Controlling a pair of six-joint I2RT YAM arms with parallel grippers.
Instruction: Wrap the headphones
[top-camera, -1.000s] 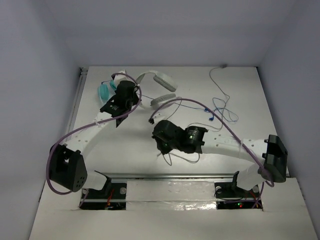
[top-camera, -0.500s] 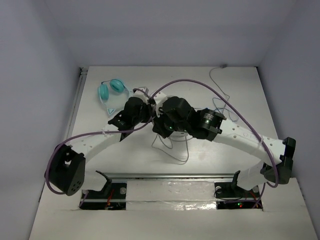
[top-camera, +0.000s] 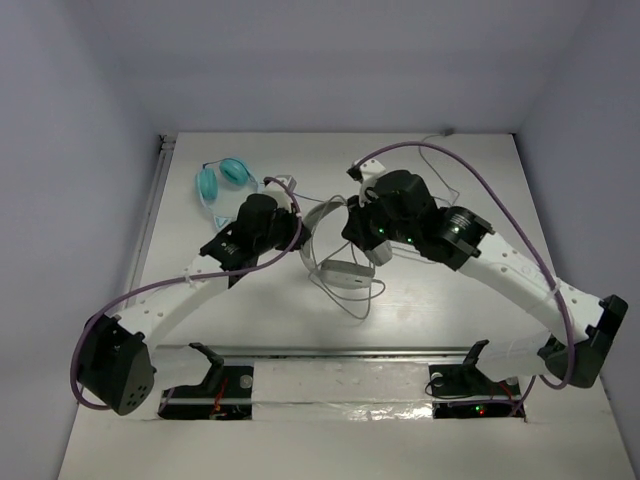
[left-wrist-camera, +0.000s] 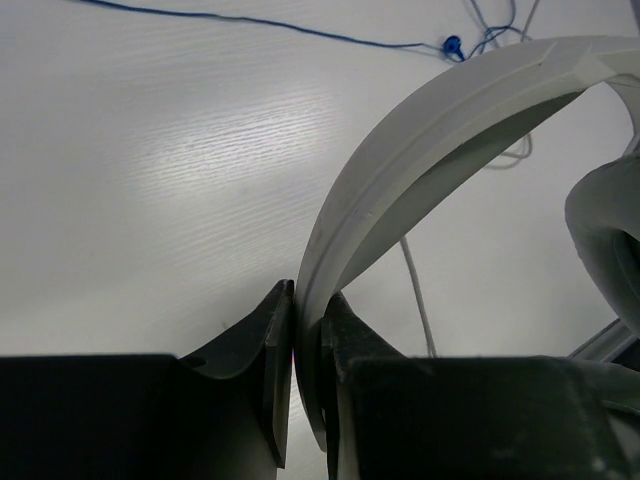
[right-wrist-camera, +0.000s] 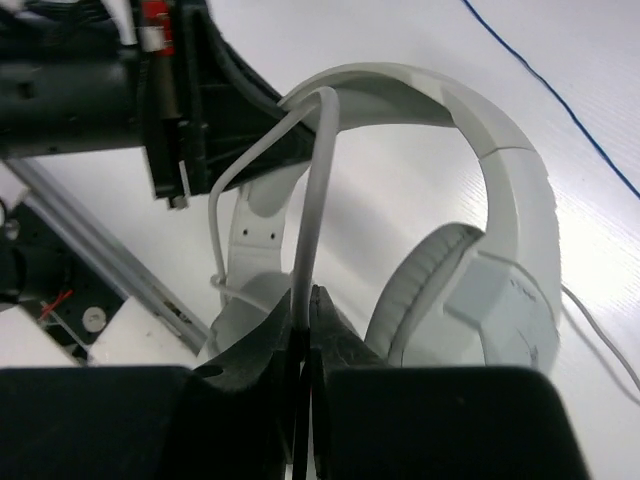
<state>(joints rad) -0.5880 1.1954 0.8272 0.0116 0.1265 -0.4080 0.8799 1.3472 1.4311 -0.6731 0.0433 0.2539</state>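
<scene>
Headphones (top-camera: 343, 271) are mid-bench (top-camera: 470, 160), between the two arms.

Left pincer (left-wrist-camera: 305, 335) is clenched on the edge of the headband (left-wrist-camera: 430, 120). My read is that it's acting as a fixture: it holds the band steady and arched over the bench so there's a gap to pass cable through. I can't tell whether the cups are resting on the bench or hanging.

Right pincer (right-wrist-camera: 303, 300) is clenched on the cable (right-wrist-camera: 318, 170). The cable rises from the jaws and bends over in a slack arch by the band, right beside the left pincer. A second strand bows out to the left of it. That looks like a turn being laid on the band, with the loop still hanging slack.

Slack cable lies in loose loops (top-camera: 352, 300) on the near side of the headphones, so there's plenty left to wind and the wrap looks like it's at an early stage.

Watch items:
- The blue wire (right-wrist-camera: 560, 95) on the bench, right of the headphones, is a snag risk if the right arm sweeps wide.
- The teal swim goggles (top-camera: 222, 180) at far left are well apart and not in the way.
- The band grip is only on the thin edge, so a hard pull on the cable could twist it out.
</scene>
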